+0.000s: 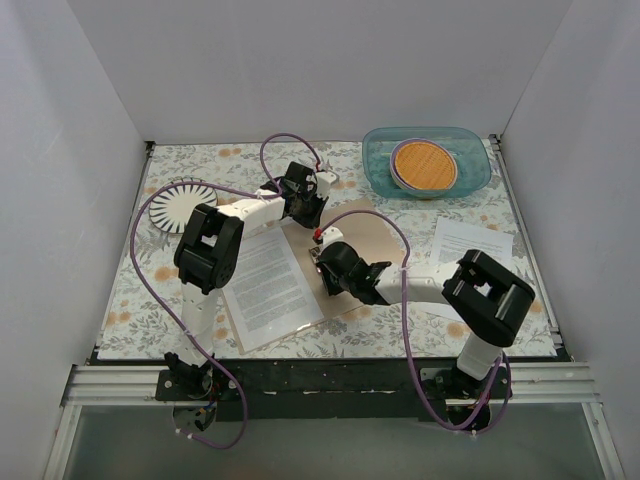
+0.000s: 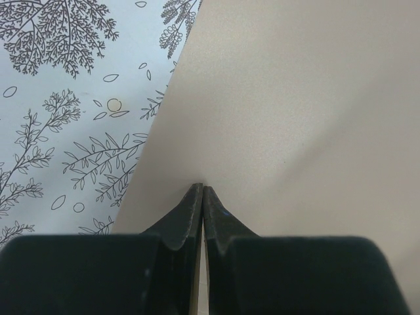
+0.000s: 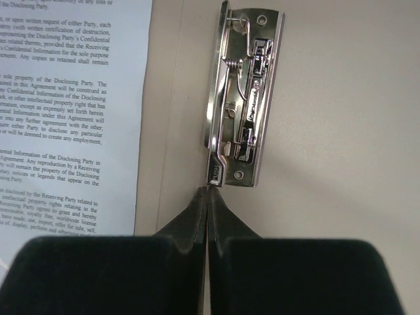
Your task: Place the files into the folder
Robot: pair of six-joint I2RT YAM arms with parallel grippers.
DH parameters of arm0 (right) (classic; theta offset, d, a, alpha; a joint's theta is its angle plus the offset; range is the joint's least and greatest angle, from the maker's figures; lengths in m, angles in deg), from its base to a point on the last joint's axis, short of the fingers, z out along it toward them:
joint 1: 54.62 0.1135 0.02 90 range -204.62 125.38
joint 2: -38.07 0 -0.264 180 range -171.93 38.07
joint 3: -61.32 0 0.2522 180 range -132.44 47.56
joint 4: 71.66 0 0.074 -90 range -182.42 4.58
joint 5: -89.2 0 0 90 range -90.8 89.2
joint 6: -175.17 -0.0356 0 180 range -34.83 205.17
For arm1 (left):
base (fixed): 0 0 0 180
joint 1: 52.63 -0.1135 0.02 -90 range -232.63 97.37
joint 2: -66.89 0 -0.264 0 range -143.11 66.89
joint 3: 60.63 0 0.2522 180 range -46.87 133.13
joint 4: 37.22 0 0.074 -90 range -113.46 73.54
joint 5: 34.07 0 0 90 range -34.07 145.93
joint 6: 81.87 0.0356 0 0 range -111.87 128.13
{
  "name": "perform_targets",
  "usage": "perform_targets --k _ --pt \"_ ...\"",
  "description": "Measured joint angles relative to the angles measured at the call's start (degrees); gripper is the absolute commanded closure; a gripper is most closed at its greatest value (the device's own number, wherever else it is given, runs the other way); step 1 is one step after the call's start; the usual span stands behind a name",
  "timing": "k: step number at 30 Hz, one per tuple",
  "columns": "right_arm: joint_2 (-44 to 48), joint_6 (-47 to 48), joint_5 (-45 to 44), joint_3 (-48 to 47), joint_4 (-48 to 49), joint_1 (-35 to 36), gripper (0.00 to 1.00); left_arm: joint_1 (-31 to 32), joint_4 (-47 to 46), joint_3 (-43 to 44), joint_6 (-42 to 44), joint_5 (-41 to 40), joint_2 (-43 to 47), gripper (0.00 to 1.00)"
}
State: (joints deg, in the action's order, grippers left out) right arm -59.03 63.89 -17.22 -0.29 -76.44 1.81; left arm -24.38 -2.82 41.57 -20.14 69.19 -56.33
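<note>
The folder (image 1: 350, 232) lies open in the middle of the table (image 1: 135, 285) seen from above, one of the files (image 1: 268, 280) on its left half and another sheet (image 1: 470, 240) apart at the right, while the left wrist view shows the left gripper (image 2: 202, 197) closed with its tips on the tan cover, and the right wrist view shows the right gripper (image 3: 207, 197) closed just at the metal clip (image 3: 243, 98), which I think must be lifted next.

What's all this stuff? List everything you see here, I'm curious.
folder: one, tan-brown, open mid-table
metal clip: one, silver, inside the folder
printed sheets: two, white; one on the folder's left half, other on the cloth, right
tub: one, clear blue, far right, holds plates, orange on top
disc: one, white, black spokes, far left
tablecloth: one, floral
cables: two, purple, along the arms
arms: two, black-white, near edge
left claw: shut, tips at the folder cover
right claw: shut, beside the clip
</note>
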Motion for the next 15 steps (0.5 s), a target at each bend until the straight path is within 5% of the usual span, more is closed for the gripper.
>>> perform_targets --k 15 --pt "2.69 -0.79 -0.42 1.31 -1.53 -0.22 0.99 0.00 -1.44 -1.46 0.42 -0.20 0.70 1.00"
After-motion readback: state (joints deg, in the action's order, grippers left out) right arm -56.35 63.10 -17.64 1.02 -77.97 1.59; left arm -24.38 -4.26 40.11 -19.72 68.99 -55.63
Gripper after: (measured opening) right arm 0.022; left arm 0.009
